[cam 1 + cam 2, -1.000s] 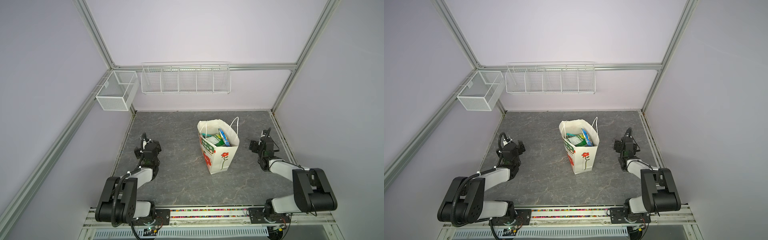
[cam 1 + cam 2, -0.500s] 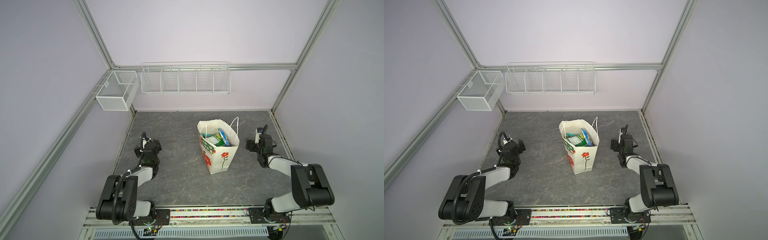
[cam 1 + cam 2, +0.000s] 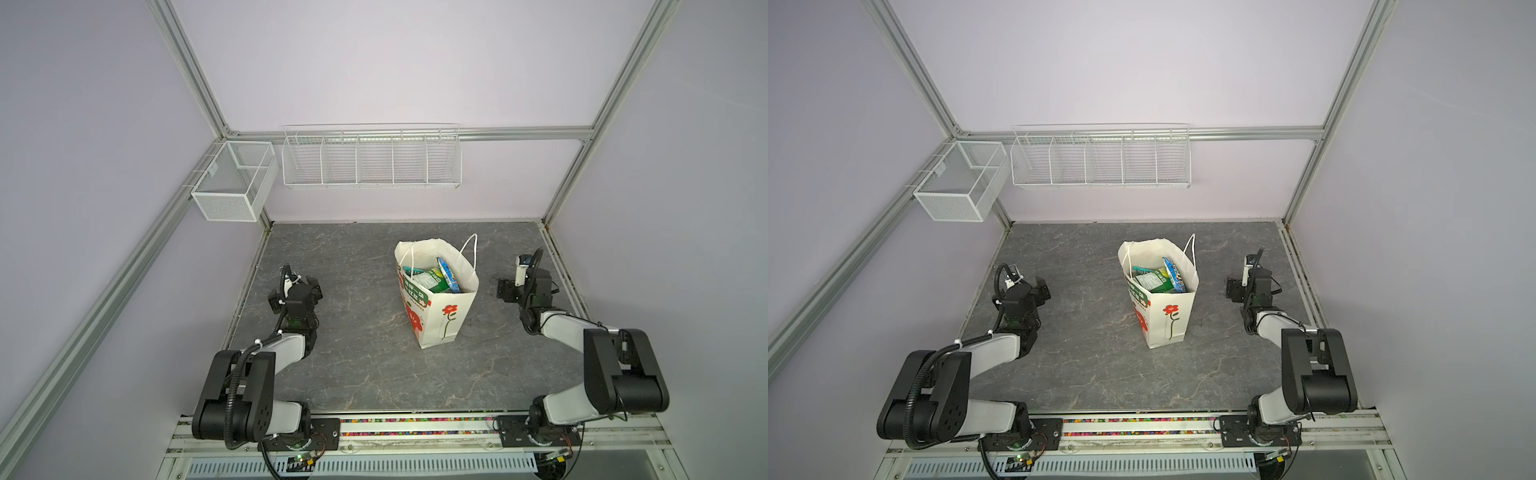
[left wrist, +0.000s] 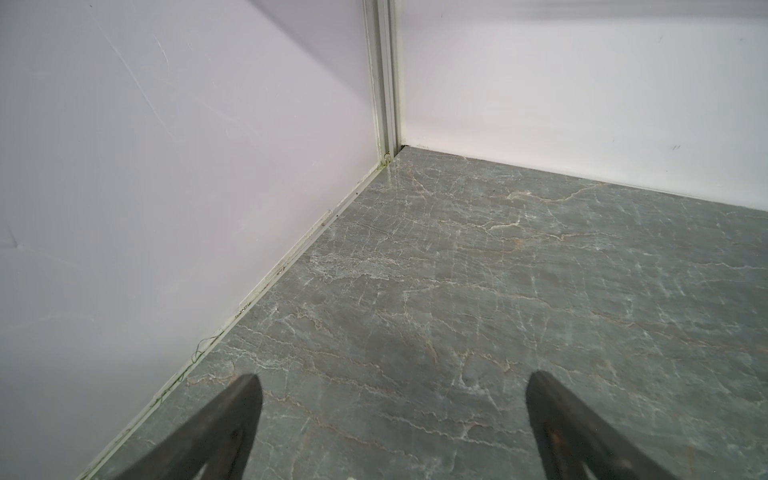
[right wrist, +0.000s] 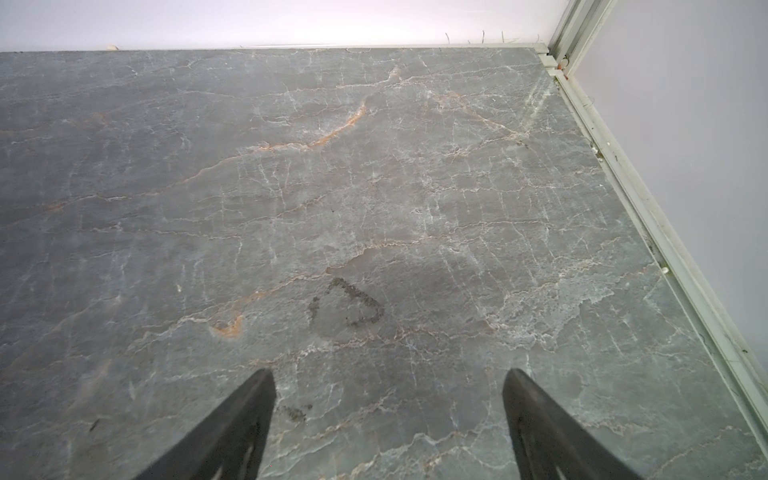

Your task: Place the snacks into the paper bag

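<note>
A cream paper bag point(image 3: 442, 320) printed with red flowers stands upright near the middle of the grey veined worktop point(image 3: 357, 374). In both top views its mouth is open, with the snacks point(image 3: 434, 280), green, teal and blue packets, sitting inside. The left arm point(image 3: 286, 345) lies low by the left wall and the right arm point(image 3: 561, 330) by the right edge, both well apart from the bag. Each wrist view shows bare stone: the left jaws are spread wide, grasping nothing, and the right jaws are likewise released. A long white wire rack point(image 3: 370, 166) hangs on the back wall, a mesh basket point(image 3: 232, 187) on the left wall
</note>
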Robot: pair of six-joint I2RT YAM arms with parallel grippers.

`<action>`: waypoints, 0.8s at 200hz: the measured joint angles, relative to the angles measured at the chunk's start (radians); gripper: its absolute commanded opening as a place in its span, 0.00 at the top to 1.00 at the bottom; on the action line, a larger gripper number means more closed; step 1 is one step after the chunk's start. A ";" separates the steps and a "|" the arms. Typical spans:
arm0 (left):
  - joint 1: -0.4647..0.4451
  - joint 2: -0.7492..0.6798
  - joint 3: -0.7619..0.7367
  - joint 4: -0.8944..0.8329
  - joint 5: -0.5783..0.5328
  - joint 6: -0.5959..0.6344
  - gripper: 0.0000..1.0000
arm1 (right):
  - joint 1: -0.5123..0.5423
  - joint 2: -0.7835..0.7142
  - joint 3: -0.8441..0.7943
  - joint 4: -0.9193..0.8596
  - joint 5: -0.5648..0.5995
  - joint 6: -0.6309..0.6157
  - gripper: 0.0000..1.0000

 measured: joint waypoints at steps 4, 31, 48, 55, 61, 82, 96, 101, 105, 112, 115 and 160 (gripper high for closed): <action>0.001 0.000 0.000 0.001 0.002 0.000 0.00 | 0.000 0.000 -0.003 0.005 0.000 -0.002 0.11; 0.015 0.000 0.000 0.005 0.011 0.000 0.00 | 0.000 0.000 -0.056 0.119 -0.001 -0.018 0.12; 0.020 0.000 -0.002 0.016 0.014 -0.001 0.00 | 0.000 0.001 -0.139 0.218 0.000 -0.021 0.12; 0.020 0.000 -0.005 0.023 0.015 -0.001 0.00 | 0.000 0.004 -0.166 0.241 0.000 -0.023 0.11; 0.020 -0.002 -0.008 0.026 0.015 -0.001 0.00 | 0.000 0.007 -0.177 0.251 0.000 -0.024 0.11; 0.020 -0.005 -0.021 0.038 0.016 -0.001 0.00 | 0.000 0.012 -0.183 0.288 0.000 -0.024 0.12; 0.024 -0.006 -0.042 0.072 0.027 -0.012 0.01 | 0.000 0.012 -0.183 0.321 0.000 -0.024 0.12; 0.030 0.000 -0.063 0.121 0.038 -0.019 0.01 | 0.000 0.012 -0.183 0.329 0.000 -0.024 0.12; 0.041 0.018 -0.083 0.177 0.054 -0.021 0.01 | 0.000 0.012 -0.183 0.335 0.000 -0.024 0.12; 0.063 0.046 -0.112 0.244 0.078 -0.030 0.01 | 0.000 0.012 -0.185 0.344 0.000 -0.024 0.11; 0.072 0.058 -0.123 0.260 0.089 -0.031 0.01 | 0.000 0.012 -0.185 0.349 0.000 -0.024 0.12; 0.112 0.149 -0.171 0.387 0.175 -0.046 0.01 | 0.000 0.013 -0.204 0.398 0.010 -0.024 0.12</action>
